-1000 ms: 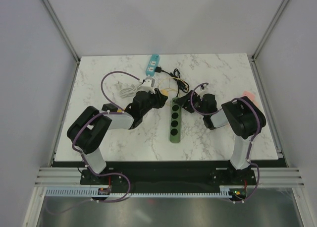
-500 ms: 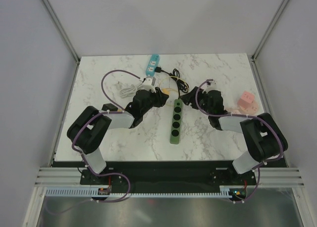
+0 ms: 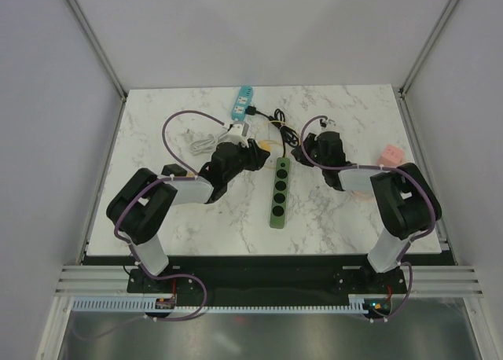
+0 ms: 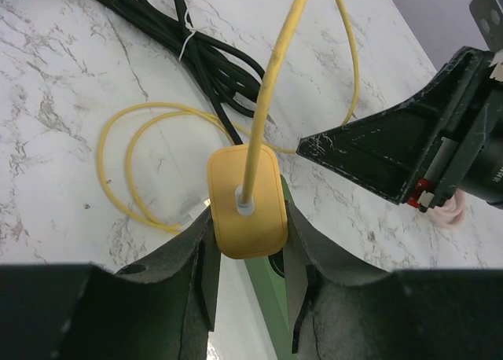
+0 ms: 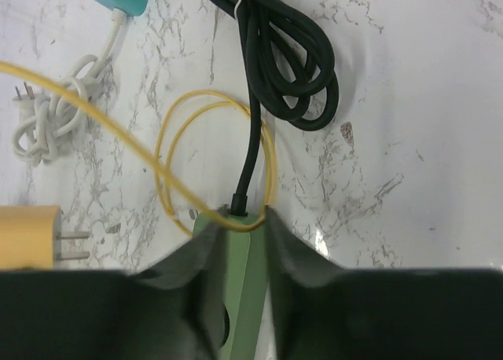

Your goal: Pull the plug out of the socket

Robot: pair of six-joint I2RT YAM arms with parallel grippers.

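While the left gripper (image 4: 247,246) pinches the yellow plug (image 4: 245,195), the right gripper (image 5: 240,230) has swung back, seemingly closing on the yellow cord.

The rounded yellow plastic plug (image 4: 245,199) and long green plastic socket strip (image 3: 278,195) look smooth and matt, the white marbled tabletop (image 4: 63,77) beneath the plug faintly glossy.

yellow plug (image 4: 267,214), prongs bare, apart from the flat green socket strip (image 3: 278,192)
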